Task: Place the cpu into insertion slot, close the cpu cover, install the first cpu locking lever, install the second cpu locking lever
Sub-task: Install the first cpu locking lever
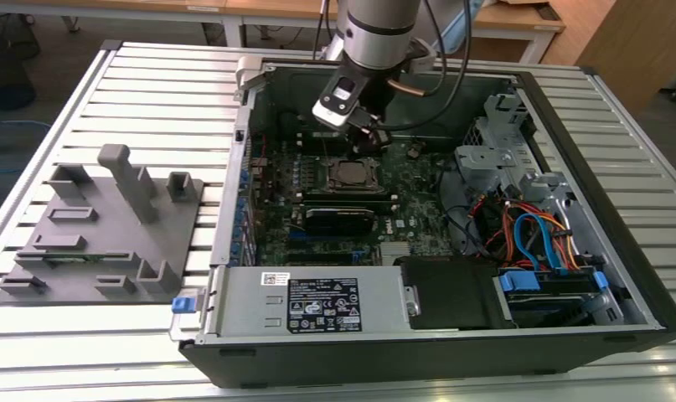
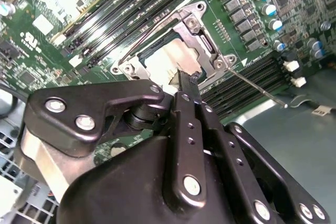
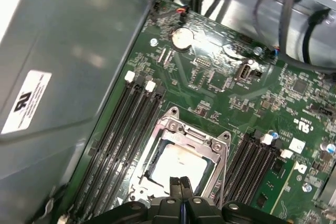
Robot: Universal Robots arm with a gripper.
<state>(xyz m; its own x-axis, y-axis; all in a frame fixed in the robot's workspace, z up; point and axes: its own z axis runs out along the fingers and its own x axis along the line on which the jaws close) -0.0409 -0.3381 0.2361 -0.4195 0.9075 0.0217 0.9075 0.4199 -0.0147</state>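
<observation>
The cpu lies flat in the insertion slot on the green board, its silver top bright. The cpu cover lies down around it as a silver frame. My gripper hangs just above the cpu with its two black fingers pressed together and nothing between them. In the exterior view the gripper sits just behind the slot. A thin locking lever rod sticks out from one corner of the socket over the memory slots.
Memory slots run along both sides of the socket. The open case holds a black block, a power supply, a drive cage and coloured cables. A grey fixture stands on the slatted table.
</observation>
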